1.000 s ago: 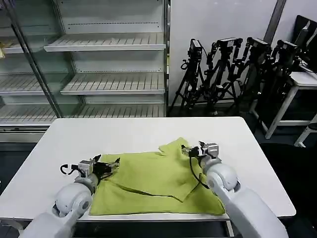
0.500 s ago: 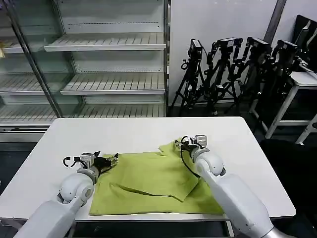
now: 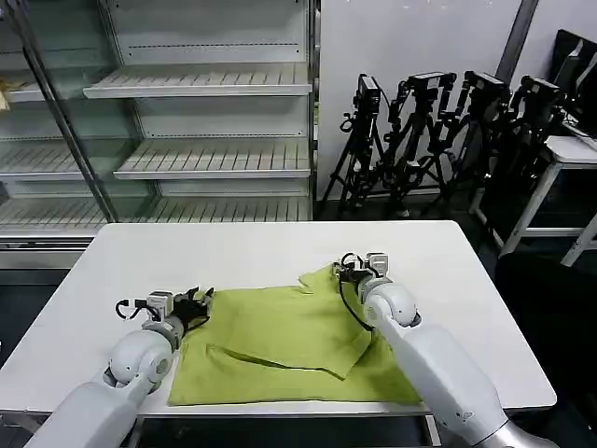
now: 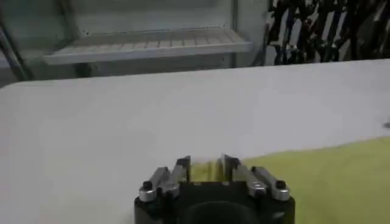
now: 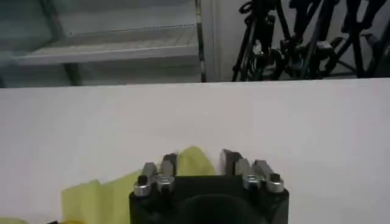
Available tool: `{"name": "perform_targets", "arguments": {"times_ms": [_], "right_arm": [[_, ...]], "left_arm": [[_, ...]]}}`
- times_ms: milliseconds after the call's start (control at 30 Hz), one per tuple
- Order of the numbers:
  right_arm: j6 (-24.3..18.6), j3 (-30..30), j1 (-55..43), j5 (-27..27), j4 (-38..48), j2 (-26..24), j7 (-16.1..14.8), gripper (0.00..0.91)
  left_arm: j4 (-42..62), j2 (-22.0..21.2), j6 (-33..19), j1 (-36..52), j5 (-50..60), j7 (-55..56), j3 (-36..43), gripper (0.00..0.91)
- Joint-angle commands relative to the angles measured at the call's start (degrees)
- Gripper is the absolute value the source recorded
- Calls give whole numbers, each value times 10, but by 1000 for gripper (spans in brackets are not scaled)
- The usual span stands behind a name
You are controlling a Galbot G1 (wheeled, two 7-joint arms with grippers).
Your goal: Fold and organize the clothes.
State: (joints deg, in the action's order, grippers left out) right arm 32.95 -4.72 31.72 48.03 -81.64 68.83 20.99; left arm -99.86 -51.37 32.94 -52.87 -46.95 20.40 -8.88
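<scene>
The clothes are one light yellow-green T-shirt lying partly folded on the white table, with a diagonal fold across its near half. My left gripper sits low at the shirt's far left corner. In the left wrist view the left gripper is shut, its fingers pinched on the shirt's edge. My right gripper is at the raised sleeve tip on the far right. In the right wrist view the right gripper is shut, with a hump of shirt between its fingers.
Bare tabletop runs along the far side and both ends of the shirt. Behind the table stand a shelf unit and a cluster of black tripods. Another white table is at the far right.
My right gripper has moved farther from me and leftward to the sleeve tip. My left gripper has drawn back left and settled at the shirt's far left corner.
</scene>
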Motion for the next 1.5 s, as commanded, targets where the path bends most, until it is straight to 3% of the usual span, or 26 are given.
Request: {"name": "perform_targets", "arguments": {"times_ms": [33, 233, 400, 500, 667, 733, 1133, 1500], "right_arm": [[2, -4, -2, 11, 11, 3, -2, 0], [-6, 4, 6, 4, 2, 5, -6, 0], [-40, 11, 15, -21, -18, 1, -15, 0], [-55, 18, 34, -76, -47, -5, -30, 0], [-76, 38, 78, -119, -119, -25, -36, 0], [-107, 48, 96, -192, -138, -34, -54, 0], [-108, 115, 185, -192, -252, -53, -45, 0], [-121, 191, 332, -199, -367, -97, -65, 0]], "left_arm": [[0, 0, 2, -8, -8, -1, 1, 20], [-5, -3, 1, -11, -10, -2, -6, 20], [-15, -7, 0, -12, -20, -2, -20, 20], [-25, -6, -2, -14, -22, -2, -29, 20], [-62, 5, -3, -27, -26, -2, -50, 20], [-74, 8, -5, -31, -28, -4, -57, 20], [-141, 25, -5, -78, -37, -6, -91, 30], [-220, 37, -7, -169, -25, -20, -147, 20]]}}
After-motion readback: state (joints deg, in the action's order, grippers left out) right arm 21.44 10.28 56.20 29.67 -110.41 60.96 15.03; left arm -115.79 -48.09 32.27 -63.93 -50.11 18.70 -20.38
